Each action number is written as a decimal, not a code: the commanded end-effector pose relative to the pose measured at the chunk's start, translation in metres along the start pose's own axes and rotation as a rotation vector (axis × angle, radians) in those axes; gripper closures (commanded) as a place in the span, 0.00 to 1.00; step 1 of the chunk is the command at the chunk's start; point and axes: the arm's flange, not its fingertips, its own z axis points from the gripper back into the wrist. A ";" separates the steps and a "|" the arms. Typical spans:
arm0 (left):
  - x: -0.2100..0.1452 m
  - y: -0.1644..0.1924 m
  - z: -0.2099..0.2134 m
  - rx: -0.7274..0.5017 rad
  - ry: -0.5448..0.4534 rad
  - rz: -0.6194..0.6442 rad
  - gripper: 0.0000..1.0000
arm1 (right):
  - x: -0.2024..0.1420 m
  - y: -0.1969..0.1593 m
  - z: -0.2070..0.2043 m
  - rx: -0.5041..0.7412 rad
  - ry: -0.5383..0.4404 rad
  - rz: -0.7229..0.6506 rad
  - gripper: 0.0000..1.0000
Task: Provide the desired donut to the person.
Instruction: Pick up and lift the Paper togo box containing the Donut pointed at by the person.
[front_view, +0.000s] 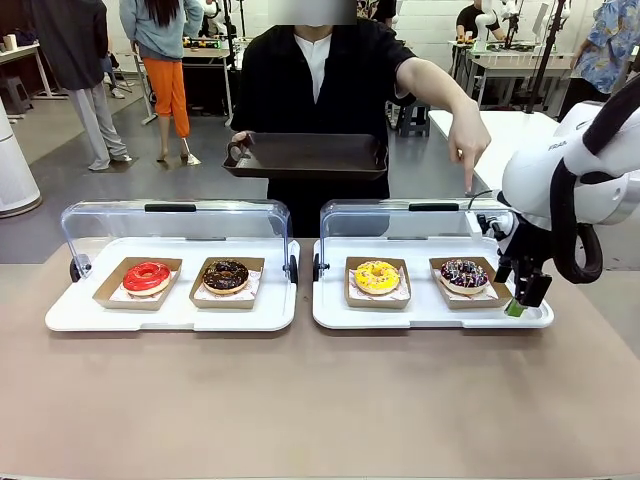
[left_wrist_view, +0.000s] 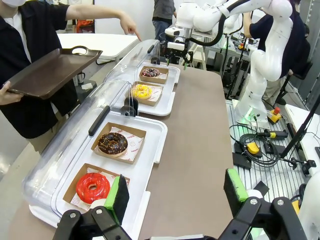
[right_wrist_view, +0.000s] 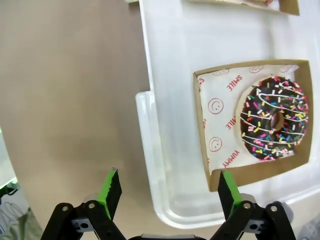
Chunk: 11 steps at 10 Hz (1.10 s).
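R gripper (front_view: 524, 298) fingers apart, empty, at right tray (front_view: 420, 316) near-right corner, beside sprinkle donut (front_view: 464, 273); person's hand (front_view: 466, 140) pointing down beyond it; L gripper (left_wrist_view: 177, 192) fingers apart, empty

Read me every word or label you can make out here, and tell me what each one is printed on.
"SMILE": white paper liner under the sprinkled chocolate donut.
"YUMMY": same liner.
"FRA": white right arm, rest cut off.
Print on the other liners: too small to read.
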 end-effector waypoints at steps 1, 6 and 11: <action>0.001 -0.001 0.001 -0.002 -0.017 -0.012 0.00 | -0.002 -0.019 -0.006 -0.004 0.006 -0.003 0.00; 0.001 -0.001 0.001 -0.002 -0.017 -0.012 0.00 | -0.001 -0.039 -0.019 0.015 -0.008 -0.019 0.00; 0.001 -0.001 0.001 -0.002 -0.017 -0.012 0.00 | -0.008 -0.046 -0.029 0.029 -0.019 -0.034 0.00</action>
